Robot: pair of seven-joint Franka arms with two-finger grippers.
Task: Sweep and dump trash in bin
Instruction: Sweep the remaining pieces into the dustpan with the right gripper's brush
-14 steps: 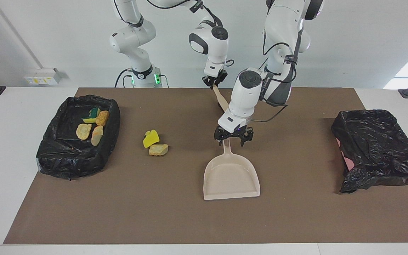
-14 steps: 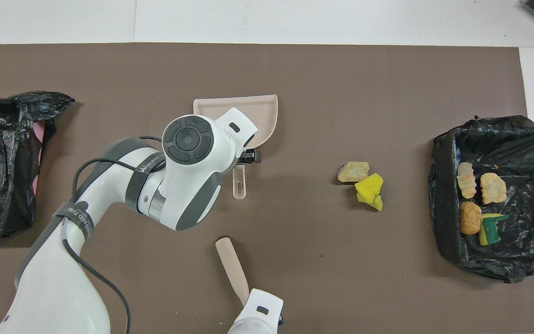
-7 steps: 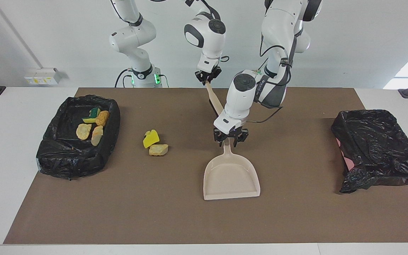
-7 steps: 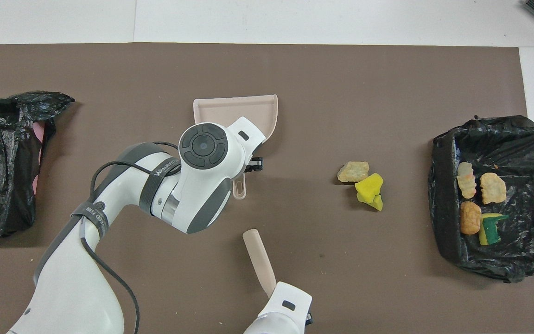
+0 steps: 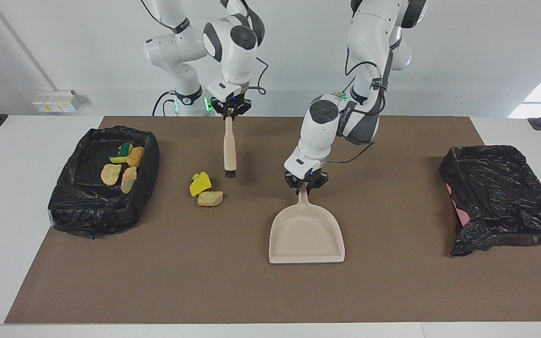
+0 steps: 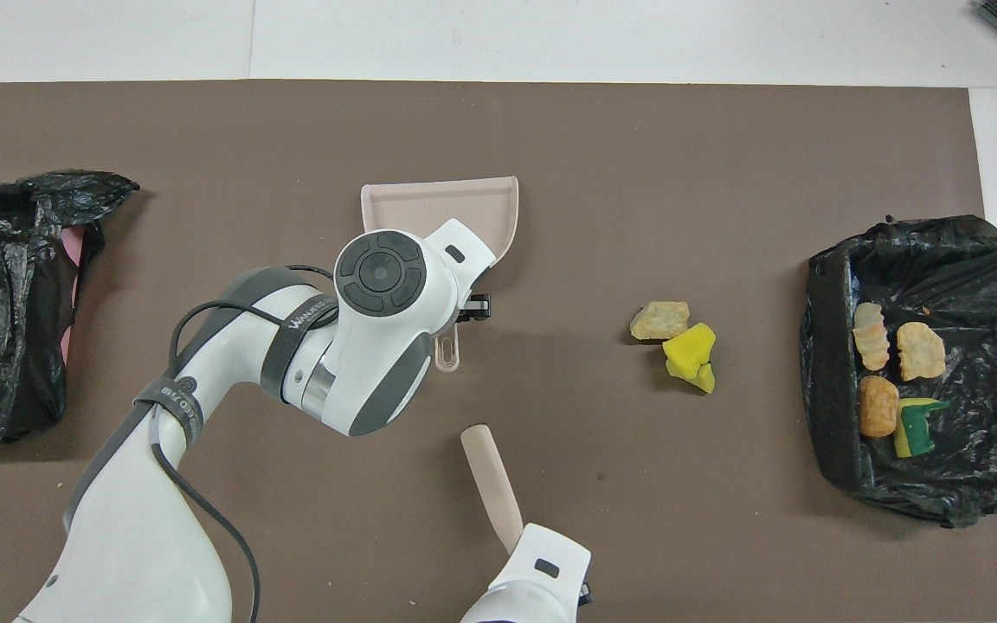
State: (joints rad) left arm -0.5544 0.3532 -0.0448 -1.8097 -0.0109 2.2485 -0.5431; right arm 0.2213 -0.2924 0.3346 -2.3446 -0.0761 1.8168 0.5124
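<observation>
Trash: yellow sponge scrap (image 5: 200, 183) and crusty lump (image 5: 210, 198), loose on mat, just below brush (image 5: 229, 149) hanging from clamped right gripper (image 5: 230, 112). Left gripper (image 5: 305, 184), pinched on dustpan (image 5: 307, 237) handle, best slides the pan's open lip flat toward them, brush sweeping low.

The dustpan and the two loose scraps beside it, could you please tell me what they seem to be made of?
The dustpan looks like smooth moulded beige plastic with a faint sheen. The yellow scrap seems to be matt sponge foam. The tan scrap has a rough, crusty, bread-like surface; whether it is real bread cannot be told.
</observation>
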